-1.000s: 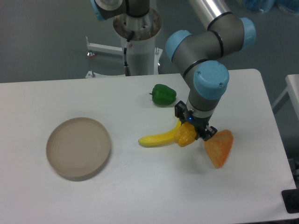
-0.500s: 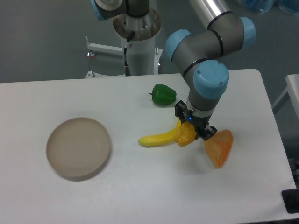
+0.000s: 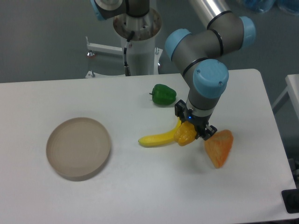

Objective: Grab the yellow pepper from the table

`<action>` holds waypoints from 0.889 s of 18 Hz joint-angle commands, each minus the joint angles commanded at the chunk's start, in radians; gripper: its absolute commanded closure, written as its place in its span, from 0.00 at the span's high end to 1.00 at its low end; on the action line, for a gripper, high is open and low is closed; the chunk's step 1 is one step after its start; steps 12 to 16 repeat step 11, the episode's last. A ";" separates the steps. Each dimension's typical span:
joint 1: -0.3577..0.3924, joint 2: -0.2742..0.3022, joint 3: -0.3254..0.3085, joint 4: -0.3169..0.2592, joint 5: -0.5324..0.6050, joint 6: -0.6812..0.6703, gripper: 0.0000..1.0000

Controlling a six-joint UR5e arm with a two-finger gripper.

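Observation:
The yellow pepper is a small lumpy yellow-orange piece at the right end of the banana, well above the white table. My gripper comes straight down on it from above. Its black fingers are closed around the pepper's top and right side, so the gripper is shut on it. The fingers hide the pepper's upper part. The pepper no longer touches the table.
A long yellow banana lies just left of the pepper, below it. An orange textured wedge lies close on the right. A green pepper sits behind, and a beige round dish at the left.
The arm's wrist and the pepper have hardly moved. Nothing else on the table has moved.

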 joint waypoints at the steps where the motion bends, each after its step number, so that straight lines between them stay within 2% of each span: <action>1: 0.000 -0.002 0.000 0.002 -0.001 0.000 0.09; 16: 0.014 0.008 0.002 0.003 -0.001 0.003 0.09</action>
